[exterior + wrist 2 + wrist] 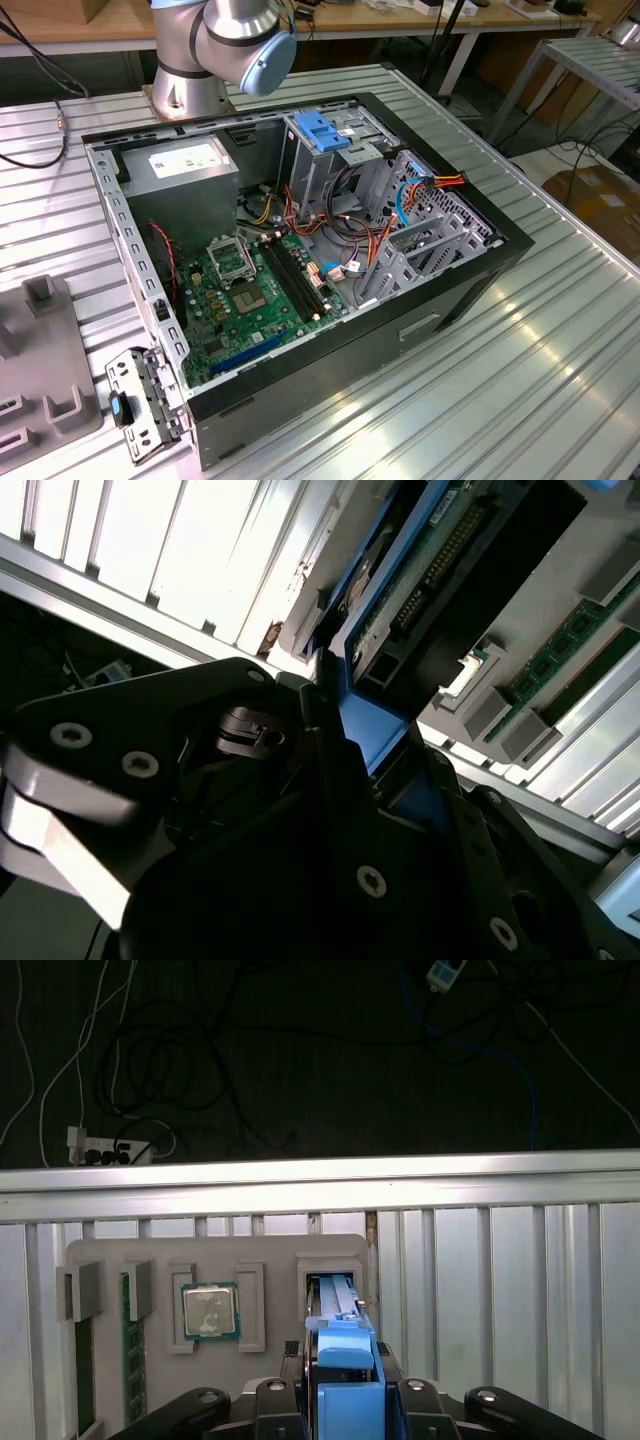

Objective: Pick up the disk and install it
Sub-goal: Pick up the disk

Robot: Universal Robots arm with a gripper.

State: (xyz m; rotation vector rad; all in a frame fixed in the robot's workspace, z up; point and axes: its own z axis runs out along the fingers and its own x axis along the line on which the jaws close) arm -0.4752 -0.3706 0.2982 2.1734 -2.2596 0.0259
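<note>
The disk (342, 1345) stands on edge in a slot of a grey parts holder (280, 1260), its blue carrier frame facing me. In both wrist views my gripper (345, 1405) has a dark finger on each side of that blue frame, pressed against it. In the second wrist view the disk's green circuit board (440, 550) and blue frame (372, 730) run up from the gripper (375, 755). The disk has not left its slot. The open computer case (470, 280) lies on the metal table.
On the holder, a processor (210, 1312) and memory sticks (130, 1350) sit in other slots. The table edge (320, 1175) with cables on the floor is just beyond. Inside the case are a blue-handled drive cage (325, 130), a grey box (185, 165) and a motherboard (240, 300).
</note>
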